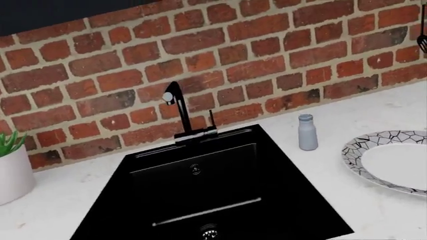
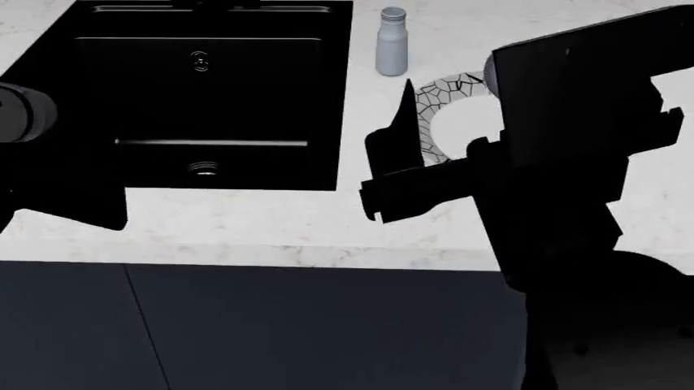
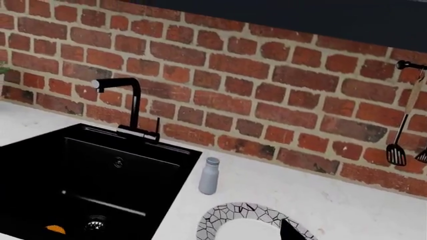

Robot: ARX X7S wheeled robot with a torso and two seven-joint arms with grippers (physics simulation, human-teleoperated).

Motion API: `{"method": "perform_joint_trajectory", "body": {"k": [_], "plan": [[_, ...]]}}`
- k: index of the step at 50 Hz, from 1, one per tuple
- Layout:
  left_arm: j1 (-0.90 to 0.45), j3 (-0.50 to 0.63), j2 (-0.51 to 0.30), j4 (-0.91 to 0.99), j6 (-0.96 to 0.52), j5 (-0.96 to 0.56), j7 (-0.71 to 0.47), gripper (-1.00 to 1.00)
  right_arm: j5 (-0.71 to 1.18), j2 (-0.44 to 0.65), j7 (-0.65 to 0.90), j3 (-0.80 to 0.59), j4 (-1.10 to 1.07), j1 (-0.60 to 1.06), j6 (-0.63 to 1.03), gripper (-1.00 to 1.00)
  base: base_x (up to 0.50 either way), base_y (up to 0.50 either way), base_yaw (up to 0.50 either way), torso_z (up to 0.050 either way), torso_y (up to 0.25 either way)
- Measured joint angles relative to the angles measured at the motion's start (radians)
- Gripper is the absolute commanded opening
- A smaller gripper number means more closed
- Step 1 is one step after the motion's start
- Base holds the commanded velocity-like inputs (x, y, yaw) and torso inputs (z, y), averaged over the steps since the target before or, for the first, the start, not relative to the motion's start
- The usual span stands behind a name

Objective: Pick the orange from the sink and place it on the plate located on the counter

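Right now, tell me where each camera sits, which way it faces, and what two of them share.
Left wrist: above the sink, facing the brick wall and faucet; none of the robot shows.
Head: high, looking down on the counter; both dark arms show, the right pincer over the plate.
Right wrist: facing the same wall from nearer the plate; one dark fingertip shows, and a sliver of the orange.
All three share the sink, the grey bottle and the plate.
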Motion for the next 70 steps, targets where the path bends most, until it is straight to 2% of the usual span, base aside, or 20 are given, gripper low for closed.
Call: {"method": "perform_joint_trajectory", "body": {"k": [2,9,12,15,19,24,30,45,70], "plan": [[-0.01,0.001,-0.001,0.0,-0.011,-0.002,0.001,1.0,0.001,0.001,-0.001,0.0,0.003,0.005,0.001,1.0,0.0,0.0,0.0,0.0,0.0],[-0.074,0.007,0.014,-0.014,-0.017,0.071,0.058,1.0,0.242,0.081,0.176,-0.016,0.055,0.059,-0.007,1.0,0.0,0.0,0.0,0.0,0.0],[-0.134,-0.008,-0.019,-0.053,-0.017,-0.038,-0.041,1.0,0.313,0.099,0.222,-0.019,0.081,0.108,0.017,1.0,0.0,0.0,0.0,0.0,0.0],[-0.212,-0.008,-0.064,-0.106,-0.017,-0.223,-0.195,1.0,0.38,0.113,0.265,-0.024,0.111,0.175,0.052,1.0,0.0,0.0,0.0,0.0,0.0],[-0.303,0.015,-0.108,-0.183,-0.017,-0.426,-0.337,1.0,0.483,0.133,0.33,-0.034,0.166,0.268,0.085,1.0,0.0,0.0,0.0,0.0,0.0],[-0.394,0.055,-0.144,-0.274,-0.017,-0.58,-0.438,1.0,0.578,0.155,0.384,-0.054,0.246,0.368,0.101,1.0,0.08,0.0,0.0,0.0,0.0],[-0.462,0.093,-0.168,-0.344,-0.017,-0.689,-0.509,1.0,0.641,0.175,0.421,-0.08,0.315,0.44,0.1,1.0,0.39,0.0,0.0,0.0,0.0],[-0.516,0.148,-0.201,-0.413,-0.017,-0.797,-0.58,1.0,0.73,0.199,0.48,-0.107,0.377,0.516,0.109,1.0,0.41,0.0,0.0,0.0,0.0],[-0.53,0.17,-0.222,-0.451,-0.017,-0.87,-0.64,1.0,0.796,0.221,0.527,-0.138,0.403,0.543,0.092,1.0,0.4,0.0,0.0,0.0,0.001]]}}
